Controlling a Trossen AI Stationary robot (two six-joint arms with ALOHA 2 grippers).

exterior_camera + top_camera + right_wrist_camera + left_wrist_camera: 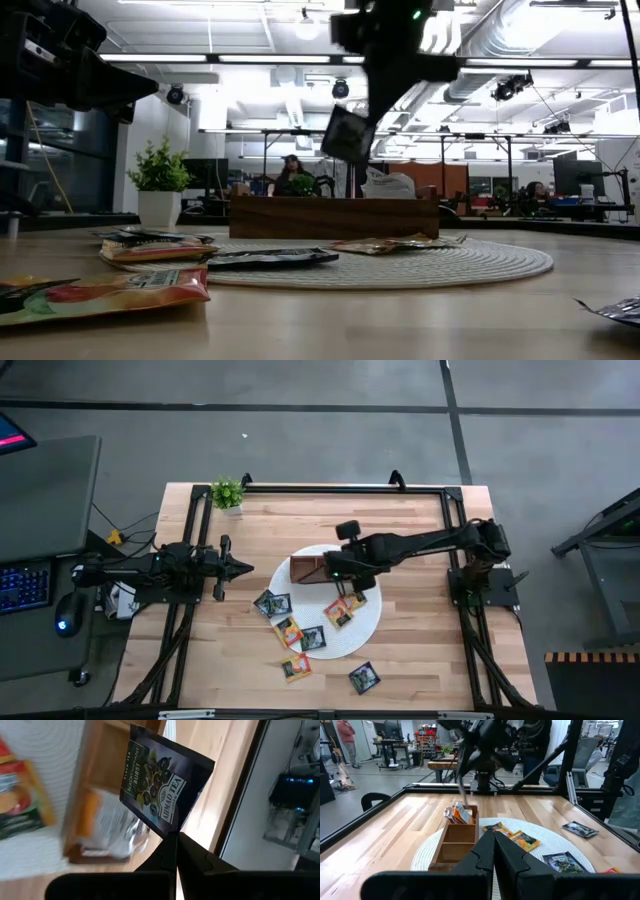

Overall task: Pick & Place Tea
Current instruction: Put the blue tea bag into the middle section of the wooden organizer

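Note:
My right gripper (172,837) is shut on a dark tea sachet (160,785) and holds it in the air over the brown wooden box (308,570), which stands on the round white mat (372,622). In the low view the sachet (347,135) hangs well above the box (333,216). One end compartment holds white-and-orange sachets (107,827). Several more sachets, dark (272,603) and orange (288,630), lie flat on the mat and table. My left gripper (240,568) waits shut, left of the mat. My right gripper pinches the dark sachet between its two fingers at one corner (169,829), coming at it from above. The sachet is lifted clear and hangs tilted below the fingers, over the box.
A small potted plant (228,493) stands at the far left corner of the table. A dark sachet (364,677) lies alone near the table's near edge. A black frame runs around the table top. People and desks show in the room behind.

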